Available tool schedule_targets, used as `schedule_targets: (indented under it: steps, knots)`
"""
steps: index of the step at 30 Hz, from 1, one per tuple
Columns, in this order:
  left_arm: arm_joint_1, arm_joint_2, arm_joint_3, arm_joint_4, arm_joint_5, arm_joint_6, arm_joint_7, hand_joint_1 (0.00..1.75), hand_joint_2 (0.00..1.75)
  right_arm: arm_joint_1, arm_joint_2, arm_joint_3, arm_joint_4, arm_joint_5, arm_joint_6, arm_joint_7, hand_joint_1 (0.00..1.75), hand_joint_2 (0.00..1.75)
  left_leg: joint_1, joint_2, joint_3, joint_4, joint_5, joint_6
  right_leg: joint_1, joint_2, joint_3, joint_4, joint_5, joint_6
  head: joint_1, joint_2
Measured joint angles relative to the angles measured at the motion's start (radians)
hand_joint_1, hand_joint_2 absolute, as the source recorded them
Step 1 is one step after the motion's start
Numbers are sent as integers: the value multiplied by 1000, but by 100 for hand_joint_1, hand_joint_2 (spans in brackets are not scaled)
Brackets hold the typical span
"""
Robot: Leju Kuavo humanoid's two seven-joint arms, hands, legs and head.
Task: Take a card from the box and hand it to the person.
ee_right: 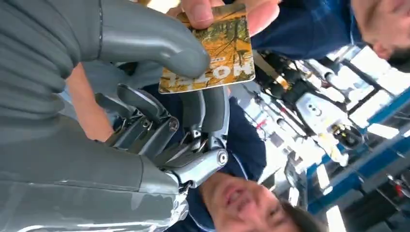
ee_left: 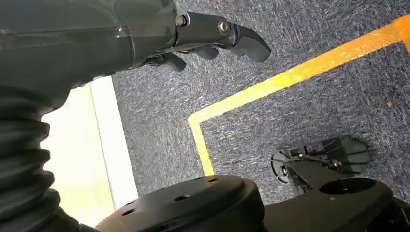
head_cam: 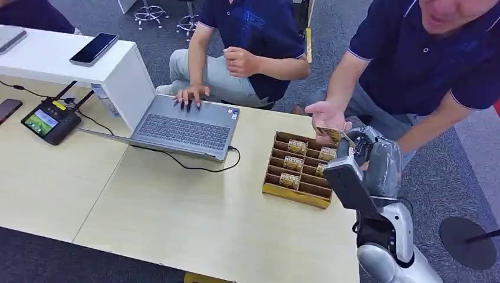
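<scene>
A yellow-brown picture card [ee_right: 220, 55] is pinched between the thumb and fingers of my right hand [ee_right: 145, 140], raised beside the table's right edge. The person's hand [head_cam: 326, 113] reaches down to the card [head_cam: 330, 133], and their thumb [ee_right: 198, 12] and fingers grip its far end, so both of us have hold of it. Just left of my right hand [head_cam: 368, 154] sits the brown cardboard box [head_cam: 295, 196], with several more cards [head_cam: 293, 164] standing in its slots. My left hand [ee_left: 193, 34] hangs over grey carpet, fingers loosely spread, holding nothing.
A second person sits at the far side with a hand [head_cam: 191, 93] on an open laptop [head_cam: 187, 127], whose cable [head_cam: 194, 166] trails toward the box. A white stand [head_cam: 118, 71] carries a phone [head_cam: 94, 48]. A black controller [head_cam: 50, 121] lies at the left.
</scene>
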Motion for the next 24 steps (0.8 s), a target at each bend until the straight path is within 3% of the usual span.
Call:
schedule_targets:
  steps: [2, 3, 7, 13, 15, 17, 20, 23, 24]
  knots:
    - [0, 0, 0, 0, 0, 5, 0, 0, 175, 3, 6, 2, 16, 2, 0, -1, 0, 175, 0, 0, 0, 0, 0, 0, 0, 0, 0, 0, 0, 0, 0, 0]
    - [0, 0, 0, 0, 0, 7, 1, 0, 0, 4, 8, 2, 23, 2, 0, -1, 0, 175, 0, 0, 0, 0, 0, 0, 0, 0, 0, 0, 0, 0, 0, 0]
    - [8, 0, -2, 0, 0, 8, 11, 0, 0, 12, 15, 3, 40, -5, -1, 2, 0, 175, 0, 0, 0, 0, 0, 0, 0, 0, -1, 0, 0, 0, 0, 0]
    - [11, 2, -3, 3, 5, 7, 26, 0, 0, 28, 19, 3, 49, -144, -50, -50, 0, 175, 0, 0, 0, 0, 0, 0, 0, 0, -1, 0, 0, 0, 0, 0]
    - [15, 3, -3, 3, 21, 3, 18, 0, 0, 45, 19, 1, 48, -254, -61, -104, 0, 175, 0, 0, 0, 0, 0, 0, 0, 0, -1, 0, 0, 0, 0, 0]
    - [19, 3, -3, 3, 39, -9, -5, 0, 0, 73, 19, -9, 43, -417, -58, -198, 0, 175, 0, 0, 0, 0, 0, 0, 0, 0, -1, 0, 0, 0, 0, 0]
    - [24, 4, -2, 4, 56, -14, -15, 0, 0, 138, 6, -39, 8, -686, -8, -346, 0, 175, 0, 0, 0, 0, 0, 0, 0, 0, -1, 0, 0, 0, 0, 0]
    - [28, 6, -1, 6, 58, -19, -15, 0, 0, 192, -10, -70, -23, -816, 47, -416, 0, 175, 0, 0, 0, 0, -1, 0, 0, 1, -2, -1, 0, 0, 0, 0]
    - [28, 6, -1, 6, 59, -19, -13, 0, 0, 209, -15, -78, -30, -853, 67, -432, 0, 0, 0, 0, 0, 0, -1, 0, 0, 1, -2, -1, 0, 0, 0, 0]
